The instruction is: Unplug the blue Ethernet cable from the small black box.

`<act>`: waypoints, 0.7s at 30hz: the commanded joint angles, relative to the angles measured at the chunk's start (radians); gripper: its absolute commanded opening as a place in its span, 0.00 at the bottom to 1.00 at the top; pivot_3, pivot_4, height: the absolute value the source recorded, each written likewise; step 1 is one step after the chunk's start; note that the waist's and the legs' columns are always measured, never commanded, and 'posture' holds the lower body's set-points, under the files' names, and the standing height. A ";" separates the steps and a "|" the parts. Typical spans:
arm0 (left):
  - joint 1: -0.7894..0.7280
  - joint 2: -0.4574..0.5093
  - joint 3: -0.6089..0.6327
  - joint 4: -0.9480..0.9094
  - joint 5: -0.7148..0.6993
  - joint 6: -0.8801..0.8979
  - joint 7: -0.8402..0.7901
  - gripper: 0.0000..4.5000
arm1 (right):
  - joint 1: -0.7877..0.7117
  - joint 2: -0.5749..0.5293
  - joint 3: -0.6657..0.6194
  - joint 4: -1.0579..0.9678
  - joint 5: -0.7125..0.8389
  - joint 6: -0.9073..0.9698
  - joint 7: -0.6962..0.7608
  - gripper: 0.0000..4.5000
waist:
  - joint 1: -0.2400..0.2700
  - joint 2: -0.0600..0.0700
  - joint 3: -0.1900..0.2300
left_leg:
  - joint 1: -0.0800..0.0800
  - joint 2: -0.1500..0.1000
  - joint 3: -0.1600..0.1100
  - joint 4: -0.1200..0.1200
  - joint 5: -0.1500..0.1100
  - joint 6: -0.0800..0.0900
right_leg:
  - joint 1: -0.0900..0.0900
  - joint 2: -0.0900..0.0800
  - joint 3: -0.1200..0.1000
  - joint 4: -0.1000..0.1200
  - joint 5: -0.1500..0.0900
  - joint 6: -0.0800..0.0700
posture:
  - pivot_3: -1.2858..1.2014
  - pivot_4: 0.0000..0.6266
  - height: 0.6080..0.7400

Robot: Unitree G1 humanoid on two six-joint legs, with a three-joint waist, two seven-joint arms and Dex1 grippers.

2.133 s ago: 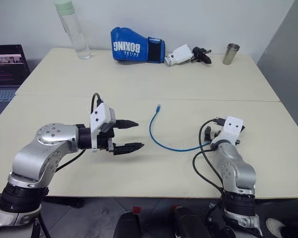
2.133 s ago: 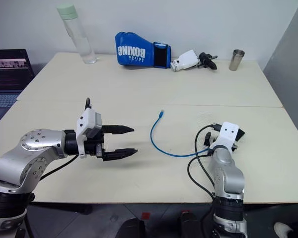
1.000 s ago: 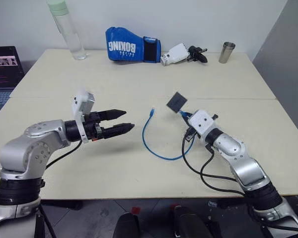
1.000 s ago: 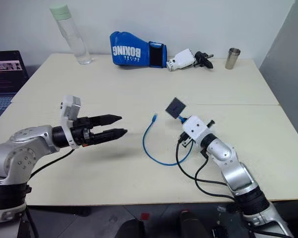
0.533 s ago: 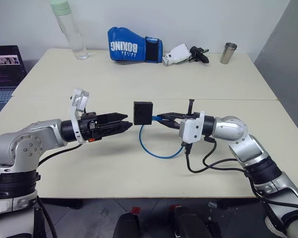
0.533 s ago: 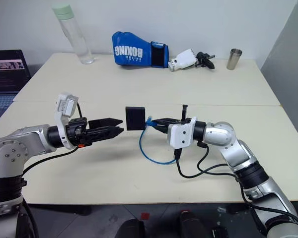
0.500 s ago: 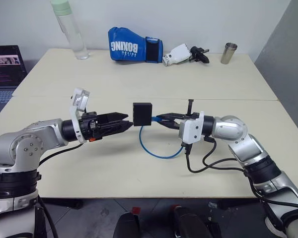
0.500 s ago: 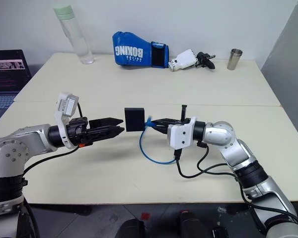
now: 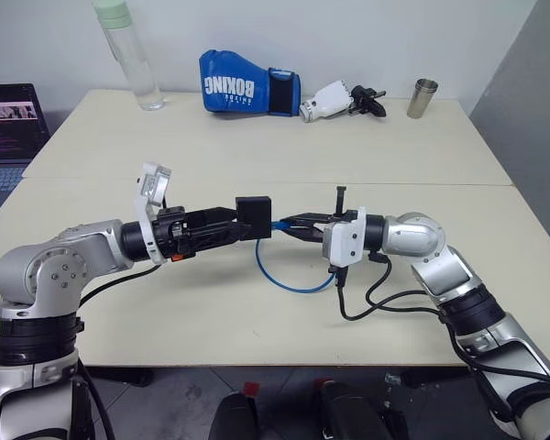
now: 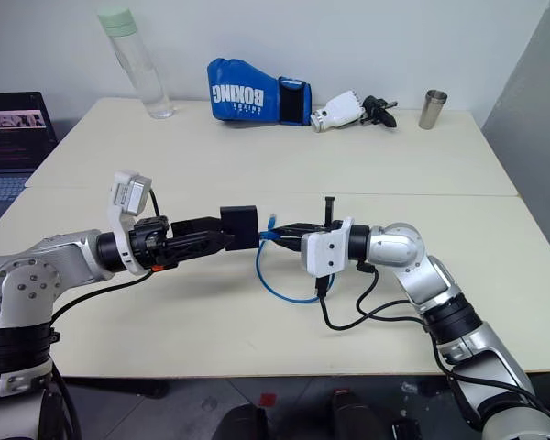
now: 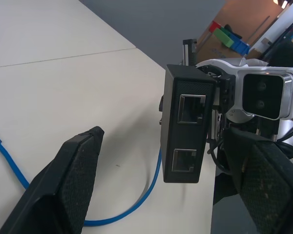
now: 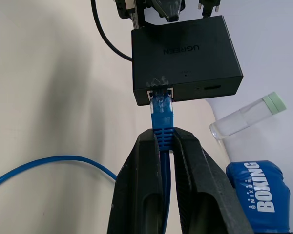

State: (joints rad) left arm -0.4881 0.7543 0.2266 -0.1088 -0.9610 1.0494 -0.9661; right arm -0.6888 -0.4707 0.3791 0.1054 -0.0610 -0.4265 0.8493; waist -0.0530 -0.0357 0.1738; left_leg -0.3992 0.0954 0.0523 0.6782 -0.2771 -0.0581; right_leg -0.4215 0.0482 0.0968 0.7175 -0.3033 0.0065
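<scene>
Left eye view: small black box [image 9: 254, 217] held above cream counter [image 9: 257, 147] between both arms, blue Ethernet cable [image 9: 289, 280] looping beneath, boxing glove [image 9: 248, 82], water bottle [image 9: 126, 52], steel cup [image 9: 423, 98] far behind; left wrist view: left end effector [image 11: 161, 190] spread wide around box's two ports; right wrist view: right end effector [image 12: 166, 146] pinching cable's plugged connector.

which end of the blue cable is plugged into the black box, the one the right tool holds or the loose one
The end pinched in the right tool: its plug sits in the small black box. The blue Ethernet cable loops down to the table.

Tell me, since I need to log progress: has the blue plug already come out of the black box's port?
No: the right wrist view shows the blue Ethernet cable plug seated in the small black box.
</scene>
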 commanded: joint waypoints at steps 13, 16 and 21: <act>-0.013 -0.017 -0.030 -0.028 -0.005 -0.016 -0.010 0.28 | -0.017 0.008 -0.023 -0.033 -0.012 -0.004 0.002 0.02 | 0.001 0.000 0.000 | 0.000 0.000 0.000 0.000 0.000 0.000 | 0.000 0.000 0.000 0.000 0.000 0.000 | 0.52 0.24 1.00; -0.010 -0.022 -0.033 -0.030 -0.003 -0.017 -0.008 0.18 | -0.016 0.008 -0.024 -0.036 -0.017 -0.007 0.003 0.02 | 0.002 0.000 0.000 | 0.000 0.000 0.000 0.000 0.000 0.000 | 0.000 0.000 0.000 0.000 0.000 0.000 | 0.52 0.24 1.00; -0.004 -0.027 -0.032 -0.034 -0.002 -0.017 -0.005 0.17 | -0.007 0.009 -0.022 -0.053 -0.004 0.010 0.018 0.02 | 0.002 0.000 0.000 | 0.000 0.000 0.000 0.000 0.000 0.000 | 0.000 0.000 0.000 0.000 0.000 0.000 | 0.52 0.24 1.00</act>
State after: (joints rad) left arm -0.4861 0.7298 0.1989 -0.1115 -0.9598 1.0427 -0.9705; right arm -0.6878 -0.4642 0.3757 0.1036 -0.0860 -0.4165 0.8565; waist -0.0508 -0.0357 0.1738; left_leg -0.3992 0.0953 0.0524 0.6782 -0.2769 -0.0585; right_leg -0.4215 0.0482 0.0971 0.7175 -0.3033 0.0065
